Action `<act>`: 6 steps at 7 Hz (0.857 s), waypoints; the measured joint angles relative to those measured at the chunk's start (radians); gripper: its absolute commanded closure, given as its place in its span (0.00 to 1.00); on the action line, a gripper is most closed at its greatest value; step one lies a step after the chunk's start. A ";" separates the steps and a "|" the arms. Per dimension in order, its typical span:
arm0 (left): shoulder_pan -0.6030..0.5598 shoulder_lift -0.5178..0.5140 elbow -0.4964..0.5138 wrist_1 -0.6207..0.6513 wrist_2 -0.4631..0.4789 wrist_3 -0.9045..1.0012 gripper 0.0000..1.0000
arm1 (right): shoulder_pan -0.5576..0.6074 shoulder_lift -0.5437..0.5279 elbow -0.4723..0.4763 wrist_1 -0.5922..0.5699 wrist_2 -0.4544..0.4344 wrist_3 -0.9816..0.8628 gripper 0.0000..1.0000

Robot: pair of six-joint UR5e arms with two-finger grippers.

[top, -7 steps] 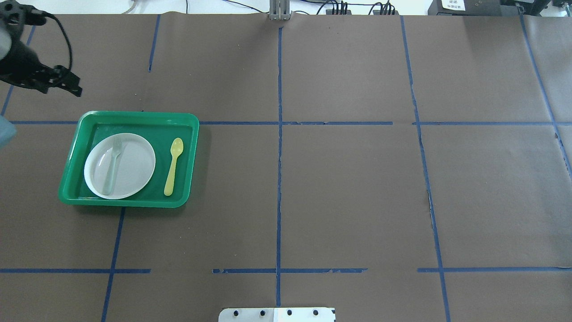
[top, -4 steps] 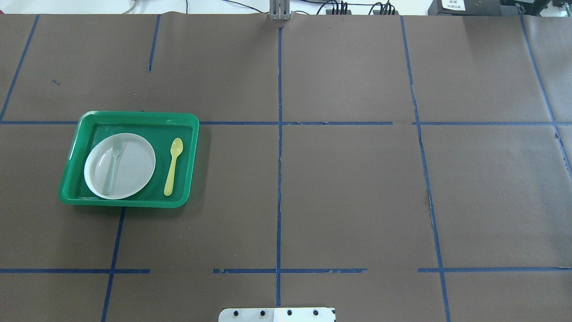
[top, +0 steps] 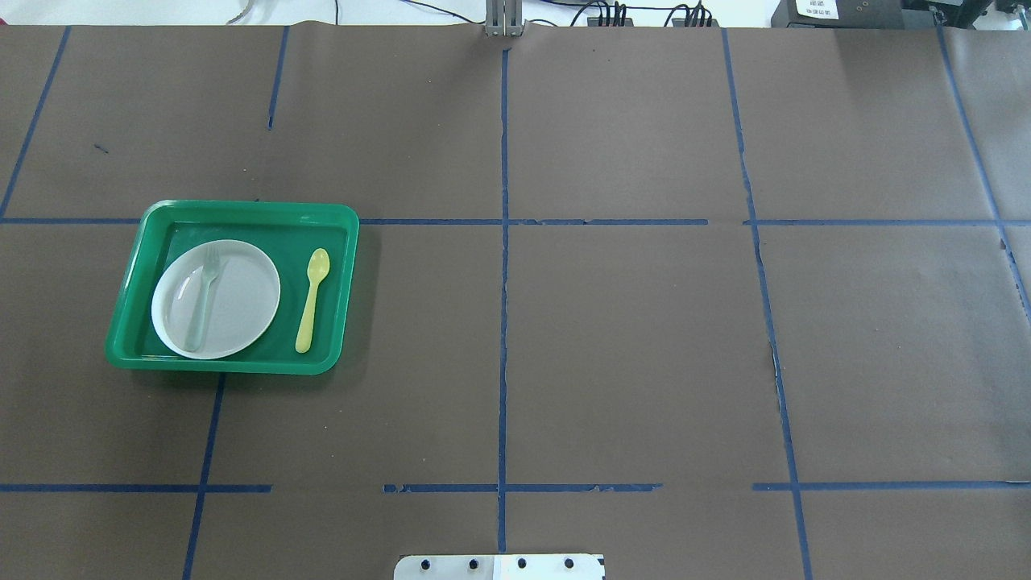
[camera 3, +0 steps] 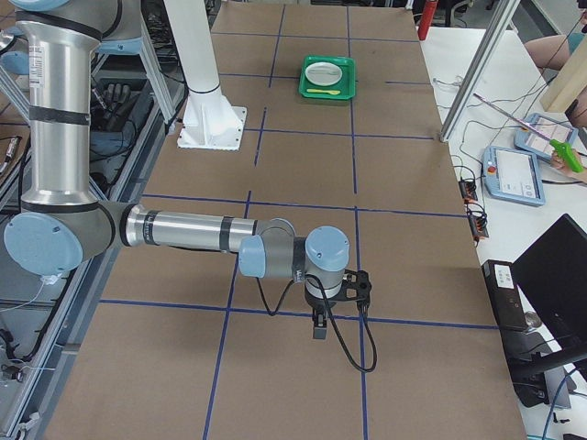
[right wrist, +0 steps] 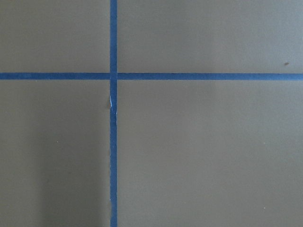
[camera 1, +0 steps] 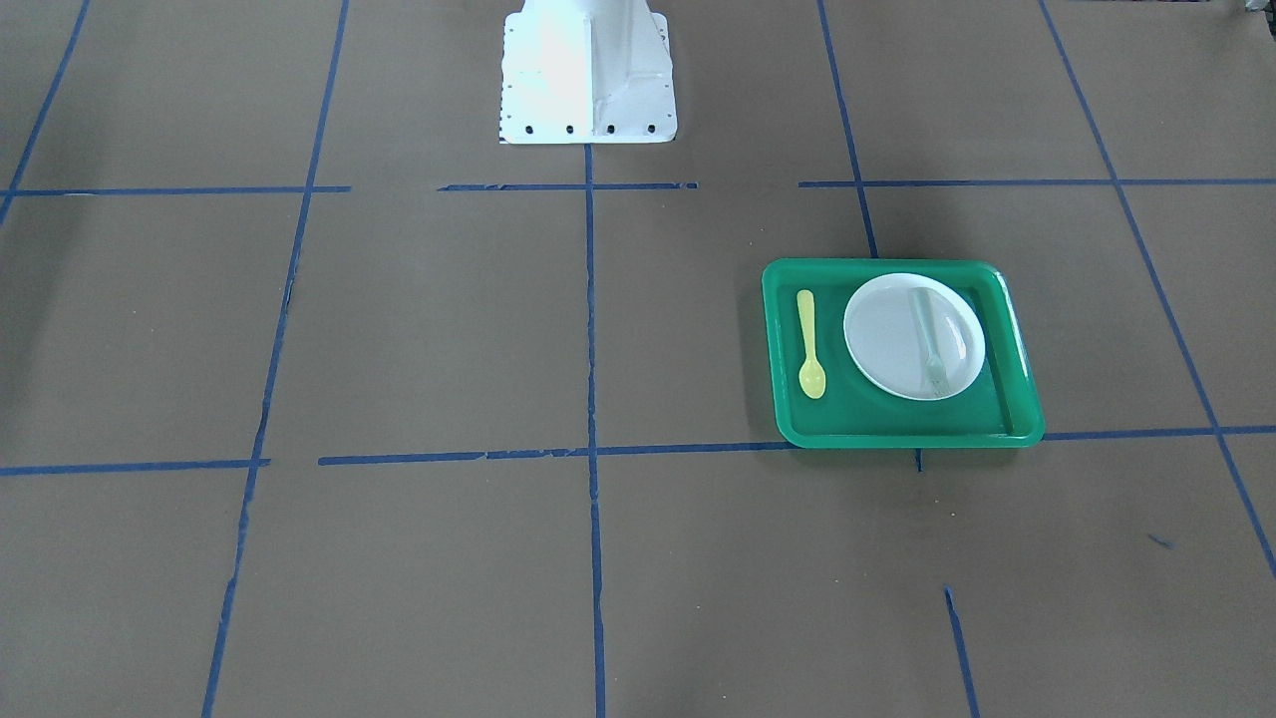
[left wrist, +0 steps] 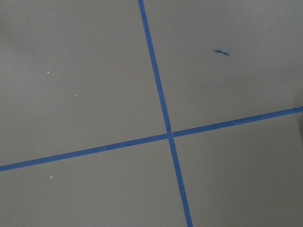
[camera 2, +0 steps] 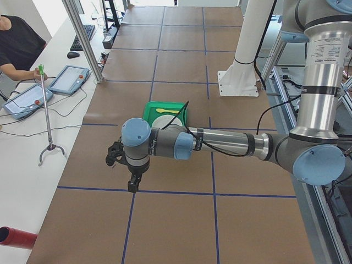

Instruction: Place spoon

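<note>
The yellow spoon [top: 312, 300] lies flat in the green tray [top: 242, 208], to the right of the white plate [top: 242, 302], its bowl pointing away from the robot. It also shows in the front view [camera 1: 809, 344]. My left gripper [camera 2: 133, 184] hangs over bare table at the left end, far from the tray; I cannot tell whether it is open or shut. My right gripper [camera 3: 318, 328] hangs over bare table at the right end; I cannot tell its state either. Neither gripper shows in the overhead or front views. Both wrist views show only brown paper and blue tape.
A pale grey-green fork [top: 201, 302] lies on the plate. The robot's white base [camera 1: 586, 70] stands at the table's near middle. Blue tape lines cross the brown table cover. Operators' tablets [camera 2: 69, 80] and a stand sit on the side bench.
The left arm, seen at the overhead view's upper left edge one second ago, has moved out of that view. The tray, plate, fork and spoon have not moved.
</note>
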 measured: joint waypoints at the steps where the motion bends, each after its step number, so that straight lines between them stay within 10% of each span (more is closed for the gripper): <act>1: -0.003 0.023 0.001 -0.010 0.000 0.008 0.00 | 0.000 0.000 0.000 0.000 0.000 0.000 0.00; 6: -0.005 0.129 0.113 -0.279 -0.002 0.013 0.00 | 0.000 0.000 0.001 0.000 0.000 0.000 0.00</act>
